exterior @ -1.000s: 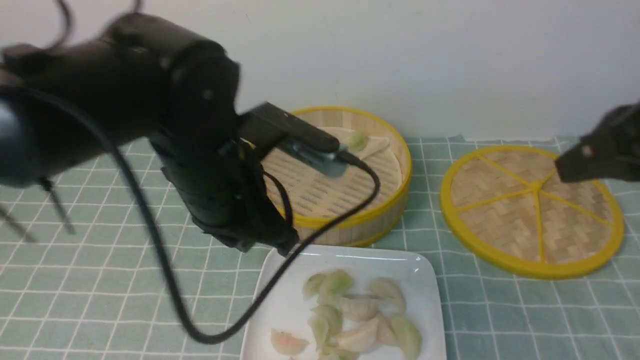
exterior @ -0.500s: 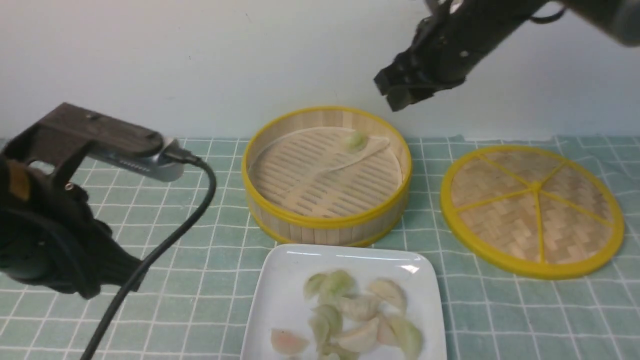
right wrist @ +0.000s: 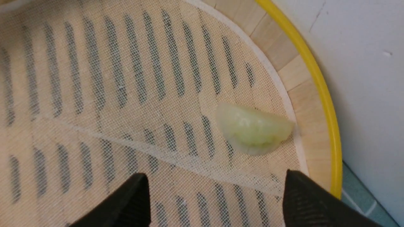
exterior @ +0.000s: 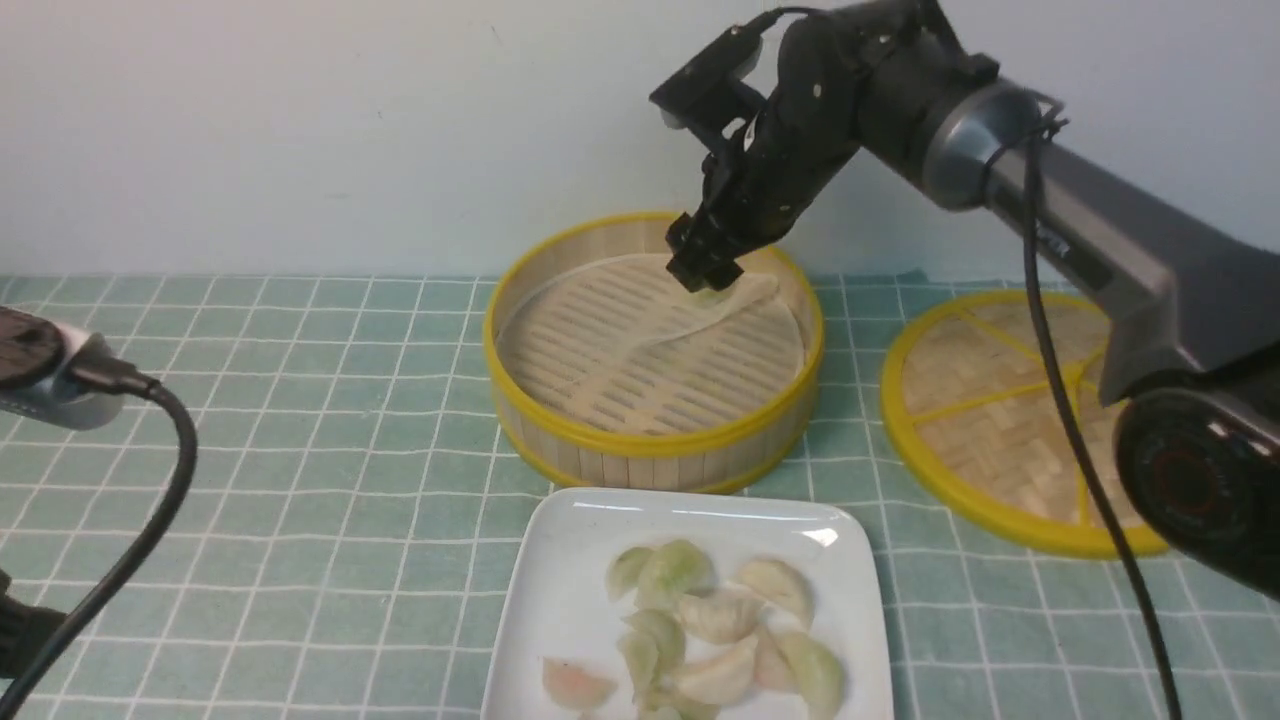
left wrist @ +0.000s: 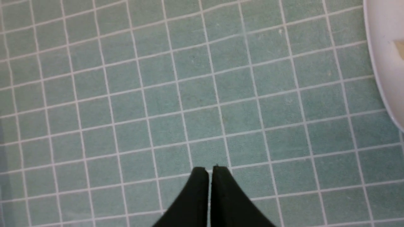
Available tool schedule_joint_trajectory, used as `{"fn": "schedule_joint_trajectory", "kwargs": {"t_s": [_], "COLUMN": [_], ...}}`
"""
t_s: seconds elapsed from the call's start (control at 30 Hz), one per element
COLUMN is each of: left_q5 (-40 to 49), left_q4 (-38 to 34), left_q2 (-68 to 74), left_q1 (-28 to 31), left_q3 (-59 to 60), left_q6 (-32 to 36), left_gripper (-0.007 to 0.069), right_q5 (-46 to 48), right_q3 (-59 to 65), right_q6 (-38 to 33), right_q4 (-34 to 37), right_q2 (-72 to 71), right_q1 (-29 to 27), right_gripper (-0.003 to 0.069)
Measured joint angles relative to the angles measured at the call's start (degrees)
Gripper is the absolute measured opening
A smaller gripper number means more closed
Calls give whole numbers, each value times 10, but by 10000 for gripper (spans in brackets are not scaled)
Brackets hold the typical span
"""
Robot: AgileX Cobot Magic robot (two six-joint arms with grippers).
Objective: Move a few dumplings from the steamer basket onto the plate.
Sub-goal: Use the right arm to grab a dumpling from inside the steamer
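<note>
One pale green dumpling (right wrist: 254, 132) sits in the steamer basket (exterior: 655, 445), upper middle of the front view, right up against the far wall. The right pincer (right wrist: 216, 178) hangs just short of it, jaws spread wide, gripping nothing. The dumpling's long axis runs roughly across that gap, rounded side toward the pincer. The left pincer (left wrist: 210, 168) is clenched and empty over the checked cloth (left wrist: 157, 94), lower left, near the plate (exterior: 560, 600).
</note>
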Motion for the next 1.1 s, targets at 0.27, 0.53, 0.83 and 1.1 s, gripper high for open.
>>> {"fn": "schedule_joint_trajectory", "kwargs": {"t_s": [0.27,0.53,0.83,1.1], "left_q5": [2,2,2,2], "left_q4": [16,24,26,26], "left_q2": [-20,-21,-21,-21], "left_q1": [1,1,1,1], "left_q3": [0,0,0,0], "left_q6": [0,0,0,0], "left_gripper": [-6,-6,-6,-6], "right_q5": [-69,-124,-128,-79], "right_q3": [0,0,-7,-6], "right_q6": [-28,-39,-51,-29], "right_q4": [-37,-60,-67,-75], "right_q2": [52,71,83,67], "right_q1": [0,0,1,0], "right_gripper": [516,516,468,68]}}
